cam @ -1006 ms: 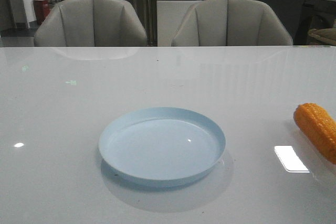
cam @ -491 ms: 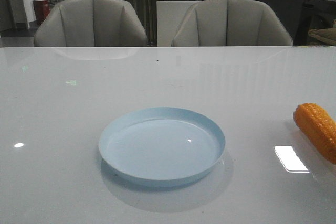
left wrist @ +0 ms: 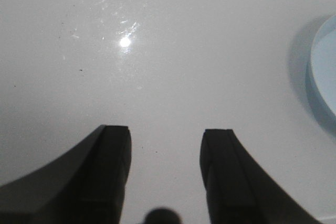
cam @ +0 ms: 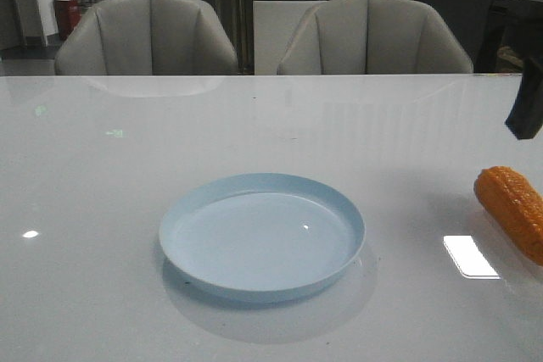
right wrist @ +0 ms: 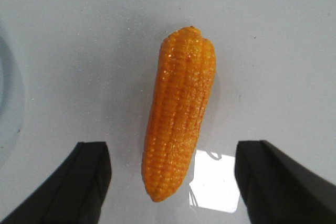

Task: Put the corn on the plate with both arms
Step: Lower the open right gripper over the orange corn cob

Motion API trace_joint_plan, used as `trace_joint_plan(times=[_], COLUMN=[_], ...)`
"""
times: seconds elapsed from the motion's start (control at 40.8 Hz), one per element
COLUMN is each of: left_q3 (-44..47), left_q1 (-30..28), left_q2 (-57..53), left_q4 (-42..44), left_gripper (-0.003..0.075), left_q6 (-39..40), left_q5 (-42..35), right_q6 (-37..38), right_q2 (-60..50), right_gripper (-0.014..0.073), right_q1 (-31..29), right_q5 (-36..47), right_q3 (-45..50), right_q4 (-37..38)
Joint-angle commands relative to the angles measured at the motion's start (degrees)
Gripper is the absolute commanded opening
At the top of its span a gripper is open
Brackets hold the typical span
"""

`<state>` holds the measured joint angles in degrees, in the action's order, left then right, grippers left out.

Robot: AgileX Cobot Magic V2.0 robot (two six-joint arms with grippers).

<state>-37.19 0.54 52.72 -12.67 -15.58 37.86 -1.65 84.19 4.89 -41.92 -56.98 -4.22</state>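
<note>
Now the right gripper [right wrist: 170, 182] hangs over the corn [right wrist: 180, 111], jaws spread wide, cob lying well right of the plate [cam: 262, 236]. Reaching step, I'd say; next it must drop and pinch. Left gripper [left wrist: 164, 166] is open beside the plate.

A bright orange, tapered plastic corn cob [right wrist: 179, 114] carries neat rows of small bumpy kernels with a glossy sheen. The round shallow plastic plate [cam: 262, 236] is plain pale blue, unpatterned. The smooth tabletop [cam: 127, 167] is glossy white-grey. Both grippers' fingers [right wrist: 86, 182] are matte black.
</note>
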Motion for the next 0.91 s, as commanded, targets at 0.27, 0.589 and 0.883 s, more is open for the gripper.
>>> trace_joint_plan(times=[0.27, 0.589, 0.883], left_q3=[-1.57, -1.57, -1.57], left_q1=[0.08, 0.08, 0.08], left_q2=[-0.81, -0.81, -0.81], left_q4=[-1.19, -1.19, -1.19], left_gripper=[0.0383, 0.0383, 0.0383], left_q6=[0.51, 0.51, 0.51], left_q5=[-3.21, -3.21, -3.34], right_q6=[-0.35, -0.35, -0.41], right_q2=[11.97, 15.26, 15.26], right_gripper=[0.0595, 0.0595, 0.0325], right_q1=[0.05, 0.05, 0.05], right_q5=[1.16, 2.36, 2.35], right_q3=[-6.82, -7.69, -7.69], right_q4=[0.45, 0.45, 0.5])
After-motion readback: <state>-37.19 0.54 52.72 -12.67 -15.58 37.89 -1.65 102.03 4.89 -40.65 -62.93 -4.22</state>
